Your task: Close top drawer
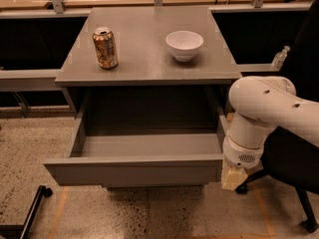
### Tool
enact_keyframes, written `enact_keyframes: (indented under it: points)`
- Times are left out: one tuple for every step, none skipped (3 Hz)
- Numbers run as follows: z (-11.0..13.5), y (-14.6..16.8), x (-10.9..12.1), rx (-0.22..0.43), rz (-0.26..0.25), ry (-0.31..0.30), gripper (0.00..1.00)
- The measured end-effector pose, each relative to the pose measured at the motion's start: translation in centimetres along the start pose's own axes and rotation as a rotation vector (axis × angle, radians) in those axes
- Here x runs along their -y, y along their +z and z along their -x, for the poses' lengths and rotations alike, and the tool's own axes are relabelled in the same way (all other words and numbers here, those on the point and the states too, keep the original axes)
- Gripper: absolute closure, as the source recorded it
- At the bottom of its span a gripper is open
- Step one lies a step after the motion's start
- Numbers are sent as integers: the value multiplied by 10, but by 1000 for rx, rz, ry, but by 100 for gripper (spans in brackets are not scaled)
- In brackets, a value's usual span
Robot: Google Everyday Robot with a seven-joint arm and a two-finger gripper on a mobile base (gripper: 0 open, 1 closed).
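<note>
The top drawer [134,171] is a wide shallow grey box with a plain flat front. It stands pulled out from under the grey cabinet top [149,59] and its inside is bare. My gripper [233,178] hangs at the end of the white arm [264,113], right against the right end of the drawer's front panel. Its white housing and pale yellow tip show.
A brown drink can [105,47] and a white bowl [184,45] stand on the cabinet top. A dark chair [299,148] is at the right behind the arm. A small clear bottle [280,58] sits on the right ledge. A black bar [30,210] lies on the speckled floor.
</note>
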State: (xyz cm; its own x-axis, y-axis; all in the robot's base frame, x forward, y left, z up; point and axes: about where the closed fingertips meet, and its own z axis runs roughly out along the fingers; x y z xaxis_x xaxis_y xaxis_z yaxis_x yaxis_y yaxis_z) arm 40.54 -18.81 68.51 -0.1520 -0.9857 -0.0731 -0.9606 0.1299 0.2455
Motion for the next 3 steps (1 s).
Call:
enact_keyframes:
  points:
    - [9,-22,25,23,-91,-9,100]
    - [35,-64,88,30,-259,-90,100]
    - [58,-108,158,136,-425,-92,100]
